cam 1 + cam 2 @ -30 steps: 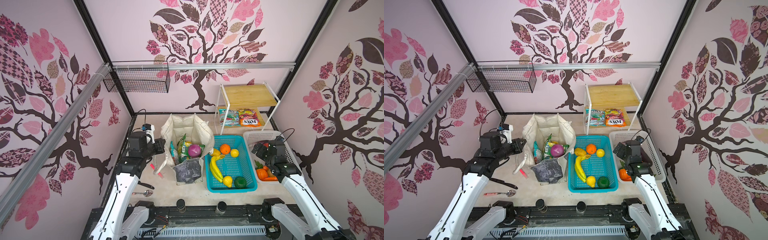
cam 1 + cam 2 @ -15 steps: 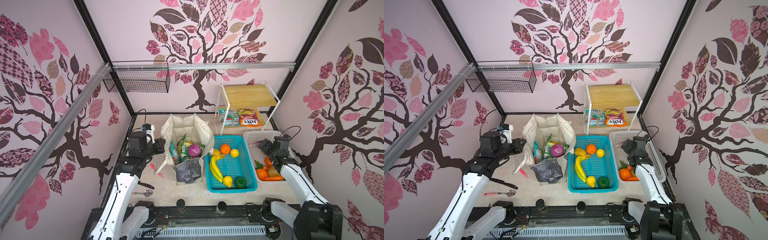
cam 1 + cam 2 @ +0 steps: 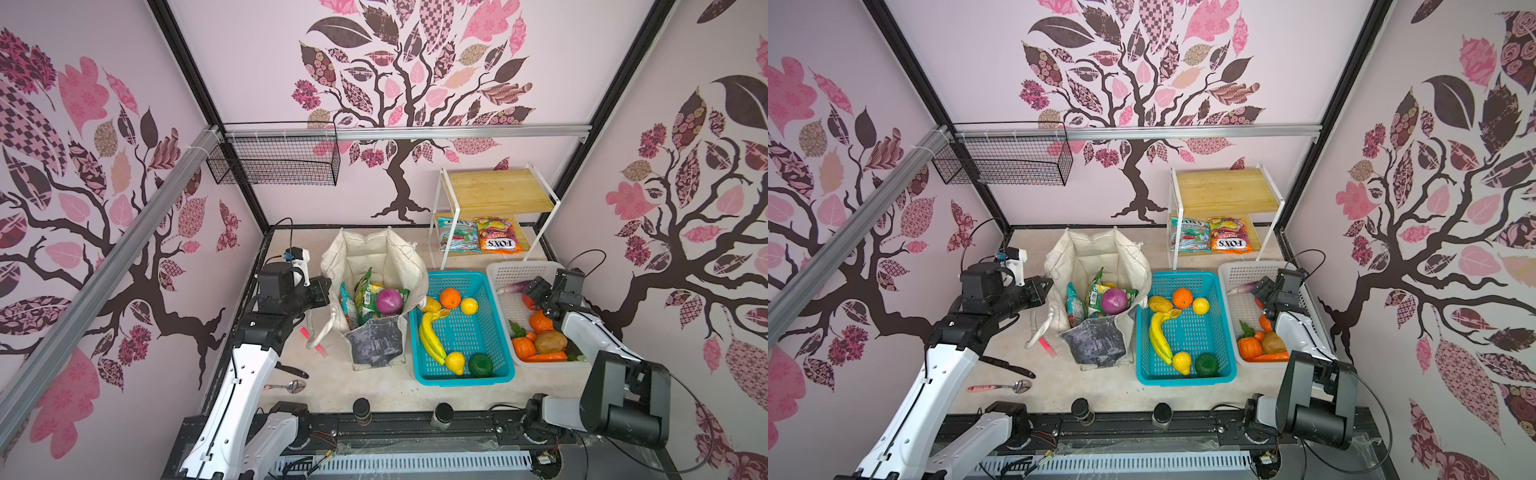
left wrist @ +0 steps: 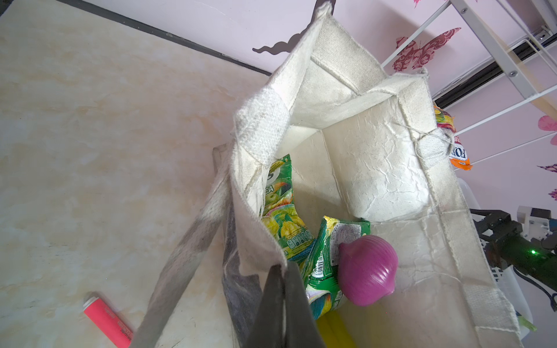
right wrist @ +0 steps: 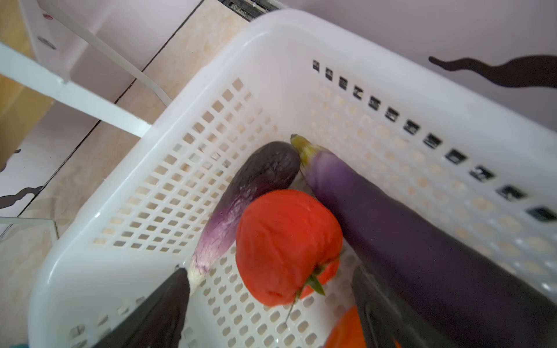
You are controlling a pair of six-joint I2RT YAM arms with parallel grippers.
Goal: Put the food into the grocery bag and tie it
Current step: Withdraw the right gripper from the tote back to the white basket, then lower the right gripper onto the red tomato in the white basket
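Observation:
The cream grocery bag [image 3: 374, 257] [image 3: 1100, 257] stands open left of centre. Inside it lie a purple onion [image 3: 389, 301] [image 4: 366, 271] and green snack packets [image 4: 280, 208]. My left gripper [image 3: 326, 291] [image 4: 283, 266] is shut on the bag's near left rim. My right gripper [image 3: 530, 293] [image 5: 269, 271] is down in the white basket [image 3: 515, 270], open, its jaws still above and short of a red tomato [image 5: 283, 241]. Bananas [image 3: 430, 332], an orange [image 3: 450, 297] and lemons [image 3: 469, 306] lie in the teal basket [image 3: 457, 378].
Two purple eggplants [image 5: 256, 192] [image 5: 407, 229] flank the tomato. More orange vegetables [image 3: 523, 347] fill the white basket's near end. A rack [image 3: 494, 195] with snack packets [image 3: 496, 240] stands at the back right. A pink marker [image 3: 316, 343], knife [image 3: 291, 370] and spoon [image 3: 291, 386] lie left of the bag.
My right gripper has moved to the far end of the white basket and come down toward the tomato, its jaws a little narrower. The left arm and bag have stayed still.

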